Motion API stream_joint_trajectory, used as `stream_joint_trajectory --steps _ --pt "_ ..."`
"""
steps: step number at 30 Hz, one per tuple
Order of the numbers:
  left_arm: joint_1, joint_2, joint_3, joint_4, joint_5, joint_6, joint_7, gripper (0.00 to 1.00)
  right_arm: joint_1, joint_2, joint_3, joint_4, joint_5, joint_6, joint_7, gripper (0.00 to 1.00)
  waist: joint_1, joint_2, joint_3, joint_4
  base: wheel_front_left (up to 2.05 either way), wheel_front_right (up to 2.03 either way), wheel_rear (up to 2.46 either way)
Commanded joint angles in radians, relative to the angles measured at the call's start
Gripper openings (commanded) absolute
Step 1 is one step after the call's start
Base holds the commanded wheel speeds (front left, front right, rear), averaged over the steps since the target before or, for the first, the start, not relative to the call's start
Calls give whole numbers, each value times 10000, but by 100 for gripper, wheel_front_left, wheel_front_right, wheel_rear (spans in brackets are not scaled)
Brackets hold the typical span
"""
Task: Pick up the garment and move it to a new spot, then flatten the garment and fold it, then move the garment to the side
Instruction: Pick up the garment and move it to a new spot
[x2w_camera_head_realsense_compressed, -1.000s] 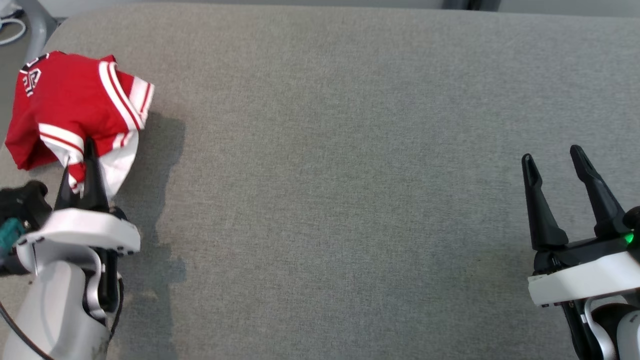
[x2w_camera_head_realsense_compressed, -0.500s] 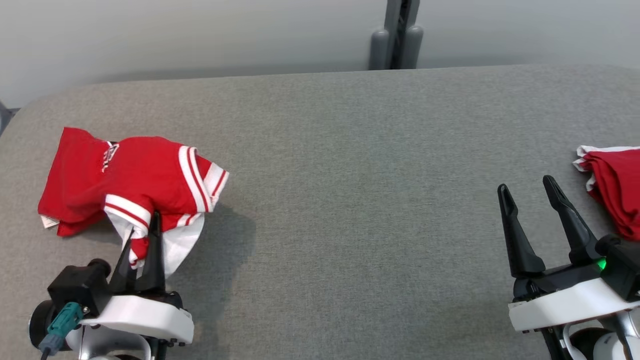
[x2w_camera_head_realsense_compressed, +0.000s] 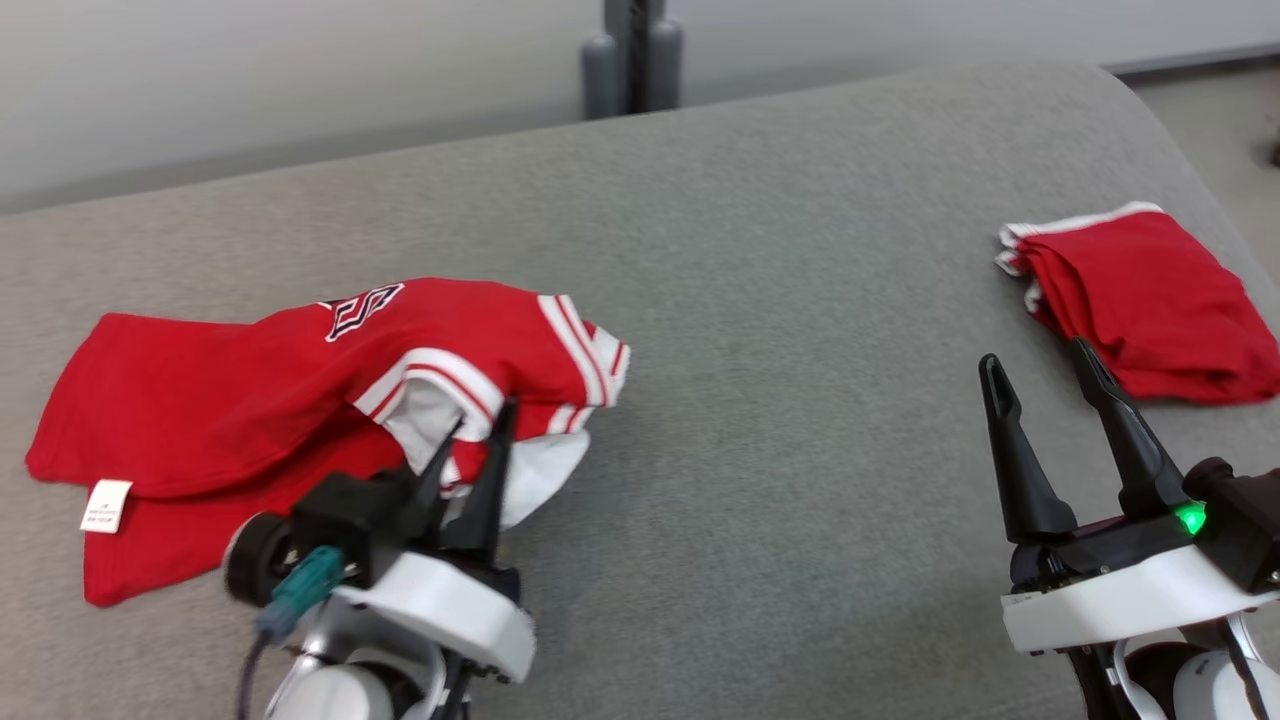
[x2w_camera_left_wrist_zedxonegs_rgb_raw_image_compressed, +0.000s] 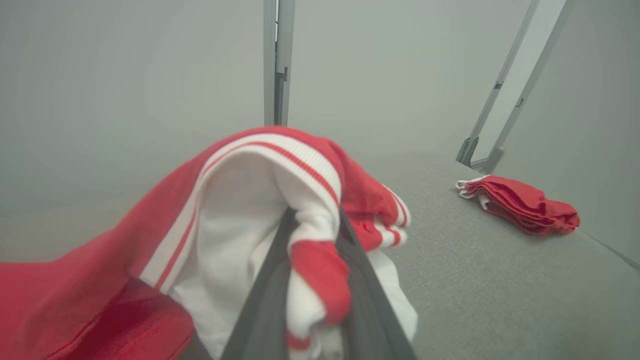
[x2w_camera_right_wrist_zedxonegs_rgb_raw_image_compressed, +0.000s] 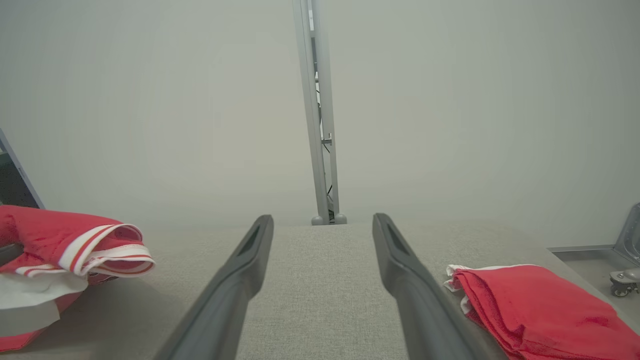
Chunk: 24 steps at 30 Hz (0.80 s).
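The garment (x2w_camera_head_realsense_compressed: 250, 400) lies left on the table (x2w_camera_head_realsense_compressed: 780, 400), a folded cloth (x2w_camera_head_realsense_compressed: 1150, 300) far right, well apart; the left gripper (x2w_camera_head_realsense_compressed: 483, 416) sits at the garment's near edge; a post (x2w_camera_head_realsense_compressed: 632, 55) stands behind the table

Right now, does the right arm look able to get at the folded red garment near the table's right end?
Probably yes. The right gripper is open and empty, and the folded red garment lies just beyond it, slightly to the right, with bare grey table around them and nothing between.
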Motion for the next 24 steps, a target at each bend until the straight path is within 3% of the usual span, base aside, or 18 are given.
stream_joint_trajectory --steps 1,9,16,17,19,24 --pt "-450 -160 -308 263 106 -274 45 0 -146 -10 -29 69 115 -4 -169 100 0 0 691 -907 0 0 0" --pt "-1725 -721 -1082 1440 267 -846 126 0 -311 0 51 378 559 -4 -599 100 0 0 1794 -2218 0 0 0" --pt "-2479 -897 -1251 2813 228 -1150 63 0 -513 1 136 818 880 -4 -1105 100 0 0 2477 -2771 0 0 0" --pt "-2525 -897 -1287 2973 234 -1214 57 21 -550 0 143 870 914 -4 -1167 100 0 0 2532 -2783 0 0 0" --pt "-2611 -909 -1302 3170 264 -1225 -54 100 -606 1 155 1019 986 -4 -1290 100 0 0 2595 -2766 0 0 0" --pt "-2672 -1022 -1531 3141 186 -1533 -402 100 -761 -3 -12 1419 957 -4 -1419 100 0 0 2526 -2415 0 0 0"
